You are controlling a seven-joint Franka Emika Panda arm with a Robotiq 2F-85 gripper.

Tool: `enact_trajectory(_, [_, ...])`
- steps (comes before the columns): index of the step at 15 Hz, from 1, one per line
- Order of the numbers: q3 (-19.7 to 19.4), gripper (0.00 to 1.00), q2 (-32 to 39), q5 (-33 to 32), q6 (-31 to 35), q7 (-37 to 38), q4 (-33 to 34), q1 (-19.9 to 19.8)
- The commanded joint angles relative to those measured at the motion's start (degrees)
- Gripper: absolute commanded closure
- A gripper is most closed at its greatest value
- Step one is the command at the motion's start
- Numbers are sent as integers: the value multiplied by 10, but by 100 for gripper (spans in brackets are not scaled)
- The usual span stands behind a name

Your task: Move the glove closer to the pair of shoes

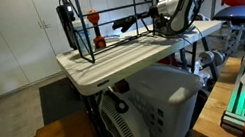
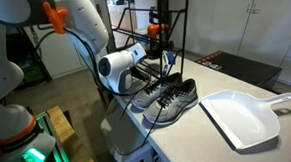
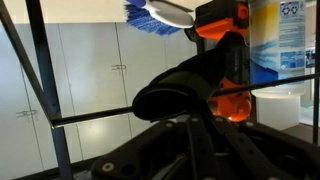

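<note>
Exterior view: the gripper (image 1: pixel 140 18) carries the glove (image 1: pixel 122 24) raised beside the wire rack (image 1: pixel 104 21), clear of the table (image 1: pixel 141 57) for transfer.

Exterior view: the pair of shoes (image 2: pixel 166 98) lies close below, next to the dustpan (image 2: pixel 243 118).

Wrist view: the fingers appear clamped on the glove (image 3: pixel 185 85), but the contact is blurred.

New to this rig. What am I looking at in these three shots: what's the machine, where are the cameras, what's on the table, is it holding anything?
The machine is one white robot arm ending in a two-finger gripper. Two pictures come from cameras standing outside the robot and looking at the table from different places. The third comes from a camera on the wrist, looking out past the fingers. On the table lie a pair of shoes, a white dustpan and a black wire rack. The gripper seems shut on a dark glove, lifted off the tabletop near the rack.
</note>
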Motion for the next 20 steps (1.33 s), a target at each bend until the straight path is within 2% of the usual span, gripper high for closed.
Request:
enact_trajectory(1, [-96,99,-81,-3,-13,66,-56,76])
enact_trajectory(4, [-149,99,-123,-49,-34,122,-84,112])
enact_trajectory(8, [-209,99,-168,-161,-58,213,-102,134])
enact_trajectory(16, [-300,99,-196,-512,-28,486,-61,163])
enact_trajectory(20, [-326,99,-184,-598,-21,573,-23,190])
